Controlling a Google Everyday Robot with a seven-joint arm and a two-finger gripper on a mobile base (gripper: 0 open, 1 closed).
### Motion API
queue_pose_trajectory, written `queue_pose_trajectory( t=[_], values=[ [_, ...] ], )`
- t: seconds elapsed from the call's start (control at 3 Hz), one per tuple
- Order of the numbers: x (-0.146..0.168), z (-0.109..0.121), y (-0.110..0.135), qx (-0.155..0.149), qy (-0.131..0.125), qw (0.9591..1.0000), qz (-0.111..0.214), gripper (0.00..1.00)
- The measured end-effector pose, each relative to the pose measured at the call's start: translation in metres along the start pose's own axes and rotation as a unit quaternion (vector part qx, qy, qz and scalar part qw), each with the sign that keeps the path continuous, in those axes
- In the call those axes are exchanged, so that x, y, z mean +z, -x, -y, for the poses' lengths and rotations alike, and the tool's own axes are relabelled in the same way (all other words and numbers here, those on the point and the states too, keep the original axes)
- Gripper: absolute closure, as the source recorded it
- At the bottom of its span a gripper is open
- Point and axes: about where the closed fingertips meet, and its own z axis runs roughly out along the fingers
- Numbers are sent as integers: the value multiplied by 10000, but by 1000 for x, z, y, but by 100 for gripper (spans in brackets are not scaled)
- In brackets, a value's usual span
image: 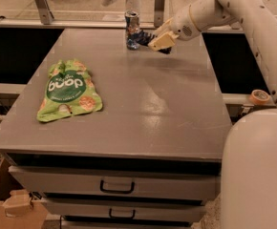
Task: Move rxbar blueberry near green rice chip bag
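Observation:
The green rice chip bag point(69, 90) lies flat on the left side of the grey table point(143, 109). My gripper point(158, 41) is low over the table's far edge, just right of an upright blue-and-silver can point(132, 30). A small dark navy shape point(146, 36), seemingly the rxbar blueberry, shows between the can and the gripper, mostly hidden by the gripper. The gripper holds it.
The table has drawers point(117, 186) on its front face. A cardboard box point(5, 204) sits on the floor at lower left. A roll of tape point(260, 97) rests on a ledge at right. My white base point(258, 171) fills the lower right.

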Motion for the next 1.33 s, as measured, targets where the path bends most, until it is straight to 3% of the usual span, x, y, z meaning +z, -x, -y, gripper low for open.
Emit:
queue_pose_trajectory(
  t=[0.67,1.0,1.33],
  values=[
    [36,-78,41,33,806,9952,563,100],
    [57,-103,46,-4,976,9931,650,100],
    [73,-120,49,-20,1198,9905,675,84]
  ],
)
